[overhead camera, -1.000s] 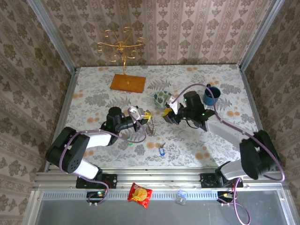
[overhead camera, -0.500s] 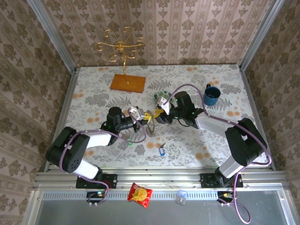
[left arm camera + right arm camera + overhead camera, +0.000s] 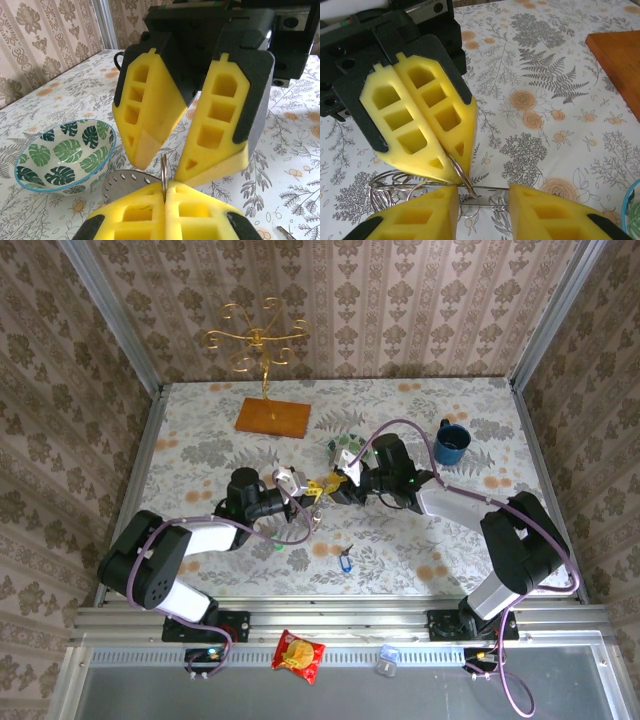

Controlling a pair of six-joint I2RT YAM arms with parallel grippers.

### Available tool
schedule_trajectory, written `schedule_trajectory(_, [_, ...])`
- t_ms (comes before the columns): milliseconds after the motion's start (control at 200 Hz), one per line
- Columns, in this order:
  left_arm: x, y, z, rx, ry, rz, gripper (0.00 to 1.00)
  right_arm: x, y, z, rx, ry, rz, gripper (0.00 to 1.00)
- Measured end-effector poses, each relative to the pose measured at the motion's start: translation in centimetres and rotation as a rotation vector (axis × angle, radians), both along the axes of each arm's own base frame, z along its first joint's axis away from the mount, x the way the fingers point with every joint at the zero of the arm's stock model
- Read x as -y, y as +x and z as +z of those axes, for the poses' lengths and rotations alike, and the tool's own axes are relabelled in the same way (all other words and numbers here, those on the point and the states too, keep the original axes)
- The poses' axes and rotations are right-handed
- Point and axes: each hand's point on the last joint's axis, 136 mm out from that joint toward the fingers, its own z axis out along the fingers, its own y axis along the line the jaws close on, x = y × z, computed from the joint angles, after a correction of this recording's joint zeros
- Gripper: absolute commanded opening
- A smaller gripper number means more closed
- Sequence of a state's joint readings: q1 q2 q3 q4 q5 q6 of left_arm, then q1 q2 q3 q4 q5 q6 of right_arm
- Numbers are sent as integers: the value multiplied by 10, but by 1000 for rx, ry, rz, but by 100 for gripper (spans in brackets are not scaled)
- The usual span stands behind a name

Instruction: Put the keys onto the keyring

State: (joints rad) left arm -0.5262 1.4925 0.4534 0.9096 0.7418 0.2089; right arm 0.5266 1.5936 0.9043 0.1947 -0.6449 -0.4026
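Top view: the blue key (image 3: 346,562) lies flat on the table (image 3: 200,440), at 5 o'clock from the two meeting grippers. The green key (image 3: 279,546) lies at 7 o'clock. Left gripper (image 3: 165,192): pads fully closed, clamping the keyring (image 3: 459,172) by its rim, well apart from both keys. Right gripper (image 3: 484,191): jaws partly apart, tips just beside the left gripper's tips. The patterned bowl (image 3: 65,155) stands beyond, at 12 o'clock.

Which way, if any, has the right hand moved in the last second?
Yes. The right hand shifted left, away from the dark blue mug, up to the left hand.
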Motion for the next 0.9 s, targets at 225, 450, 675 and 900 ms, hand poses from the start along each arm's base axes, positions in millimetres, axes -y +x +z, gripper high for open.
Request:
schedule_trajectory(225, [-3,1,1,-3,-5,-7,0,-4,-2,8,17,16,33,14])
schedule_trajectory(450, [-4,-1,1,-13,-11,-20,0,-6,-3,9,8,19,52,19])
schedule_trajectory(675, [-3,-3,2,-25,-19,-31,0,-9,-4,5,-8,13,72,16])
schedule_trajectory(900, [-5,-1,3,-37,-25,-23,17,-10,-7,7,-15,-5,102,0])
